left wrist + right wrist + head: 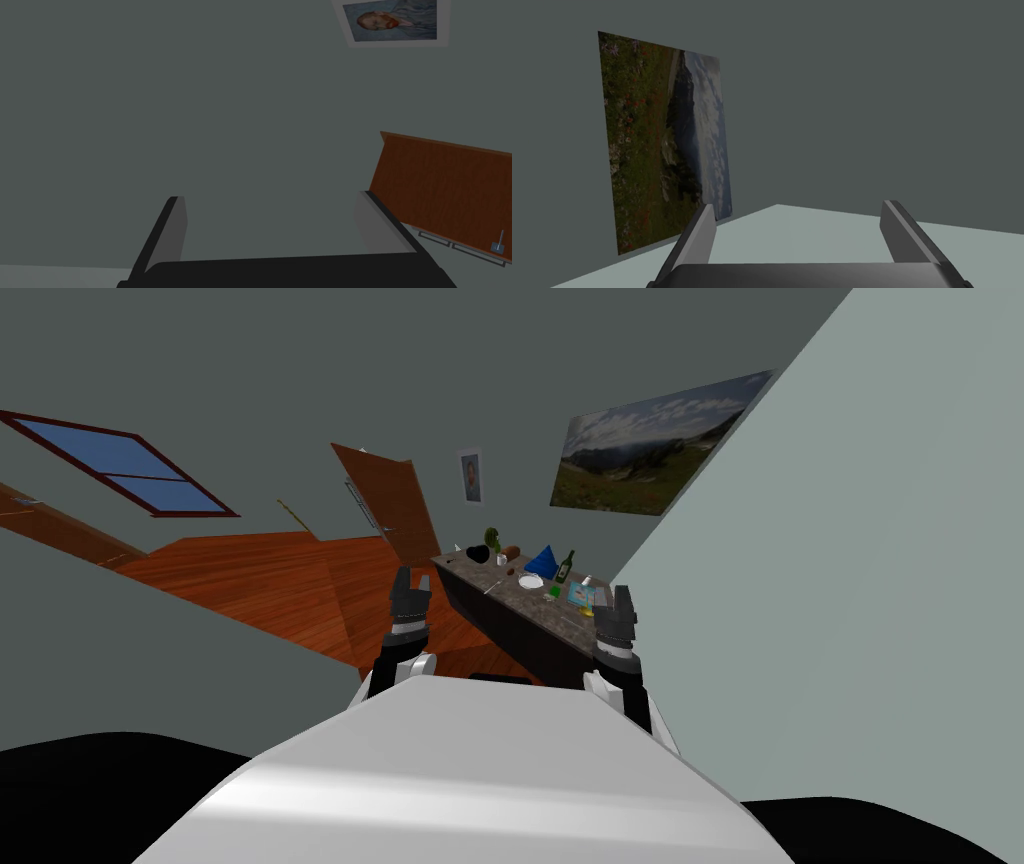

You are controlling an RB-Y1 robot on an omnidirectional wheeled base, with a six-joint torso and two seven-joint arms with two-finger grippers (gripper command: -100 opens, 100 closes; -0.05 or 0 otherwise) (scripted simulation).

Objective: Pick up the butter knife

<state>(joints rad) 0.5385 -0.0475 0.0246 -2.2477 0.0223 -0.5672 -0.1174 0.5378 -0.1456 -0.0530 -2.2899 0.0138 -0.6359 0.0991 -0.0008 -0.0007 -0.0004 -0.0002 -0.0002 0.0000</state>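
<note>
A thin pale butter knife [492, 585] lies on the dark stone-topped table [510, 606] ahead, near the table's left edge. It is small and far off, so its shape is hard to read. My left gripper [411, 580] [270, 200] is raised in front of my chest, left of the table, open and holding nothing. My right gripper [622, 593] [799, 206] hangs level with it in front of my chest, short of the table, also open and holding nothing. Both are well short of the knife.
The table carries several things: a black object [478, 553], a green plant [491, 537], a blue cone [541, 561], a green bottle [565, 567], a white plate [531, 581] and a book [581, 594]. A brown door [388, 500] stands open behind it. A pale wall [850, 618] runs close on the right, wooden floor [270, 578] on the left.
</note>
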